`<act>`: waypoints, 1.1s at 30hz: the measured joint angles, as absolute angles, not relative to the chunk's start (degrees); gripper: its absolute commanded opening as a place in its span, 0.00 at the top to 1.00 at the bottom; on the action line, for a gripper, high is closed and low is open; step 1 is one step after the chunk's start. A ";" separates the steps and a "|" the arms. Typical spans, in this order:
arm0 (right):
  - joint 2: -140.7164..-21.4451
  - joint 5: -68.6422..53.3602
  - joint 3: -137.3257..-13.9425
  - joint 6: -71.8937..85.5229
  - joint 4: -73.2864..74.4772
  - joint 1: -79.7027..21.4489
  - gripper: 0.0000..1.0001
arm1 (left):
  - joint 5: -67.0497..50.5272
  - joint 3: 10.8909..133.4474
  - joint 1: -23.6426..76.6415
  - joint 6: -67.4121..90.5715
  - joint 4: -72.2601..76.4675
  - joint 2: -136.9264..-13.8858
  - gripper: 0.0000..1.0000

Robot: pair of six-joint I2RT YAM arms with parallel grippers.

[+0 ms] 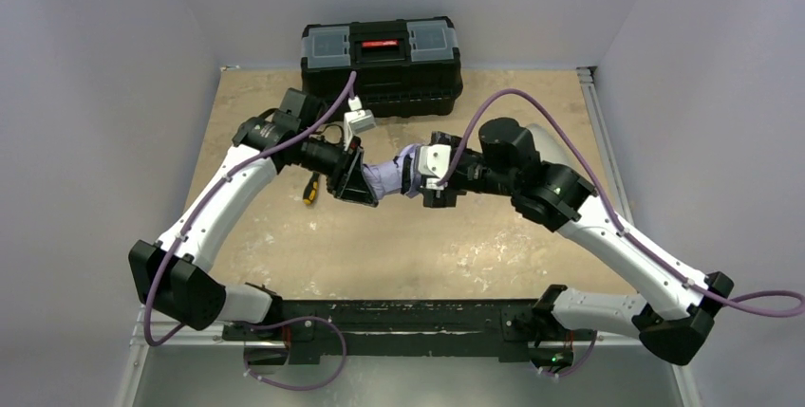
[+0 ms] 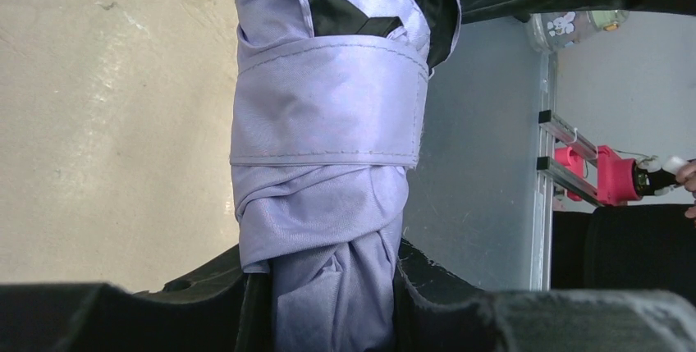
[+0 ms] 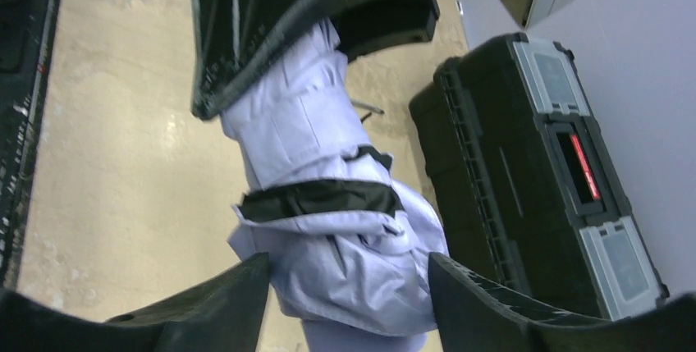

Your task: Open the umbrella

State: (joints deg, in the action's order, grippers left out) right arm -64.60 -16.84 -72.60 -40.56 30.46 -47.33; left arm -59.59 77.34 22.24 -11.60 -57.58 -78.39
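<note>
The only container around was the black toolbox [image 1: 382,64], lid down and red latch [image 1: 378,45] shut. It had a small grey-lidded compartment on either side of that latch, and I couldn't make out anything inside them. The umbrella [image 1: 387,179] sat just in front of the toolbox, on the side nearer the arm bases. It was still folded up with its lavender strap [image 2: 328,102] wrapped round the bundle and a bit of black lining peeking out. The left hand [image 1: 365,184] was clamped tight on one end and the right hand [image 1: 418,179] was open at the other, so only the left was holding it. A small yellow-and-black thing [image 1: 309,189] lay farther from the toolbox, to the left of the umbrella. The tabletop [image 1: 427,246] was worn beige with pale scuffs. Plain pale grey walls stood behind the toolbox and down both sides.
</note>
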 measured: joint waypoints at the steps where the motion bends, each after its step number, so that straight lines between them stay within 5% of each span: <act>1: -64.42 -16.05 -72.44 -41.30 31.11 -47.18 0.19 | -59.90 77.38 22.24 -11.81 -58.11 -78.28 1.00; 8: -67.51 -14.68 -72.82 -42.72 35.66 -46.92 0.01 | -60.73 78.91 22.24 -12.86 -60.16 -78.24 1.00; 19: -68.66 -16.45 -78.37 -43.68 35.99 -48.84 0.02 | -60.51 78.94 22.79 -10.15 -58.94 -78.24 1.00; 21: -69.19 -16.45 -77.65 -45.28 35.73 -48.84 0.13 | -60.97 78.94 22.96 -10.09 -58.98 -78.24 1.00; 25: -69.52 -17.56 -74.83 -47.88 35.83 -48.82 0.50 | -61.19 78.94 22.96 -10.79 -60.16 -78.19 1.00; 27: -69.67 -18.39 -74.74 -48.53 35.73 -48.75 0.67 | -61.14 78.94 22.96 -11.79 -61.78 -78.19 0.92; 30: -69.65 -20.16 -74.37 -48.10 36.49 -48.75 1.00 | -60.34 78.94 22.90 -14.00 -61.95 -77.76 0.63; 33: -69.71 -20.75 -73.60 -45.58 35.57 -48.75 1.00 | -58.13 78.85 22.83 -15.31 -61.19 -76.62 0.32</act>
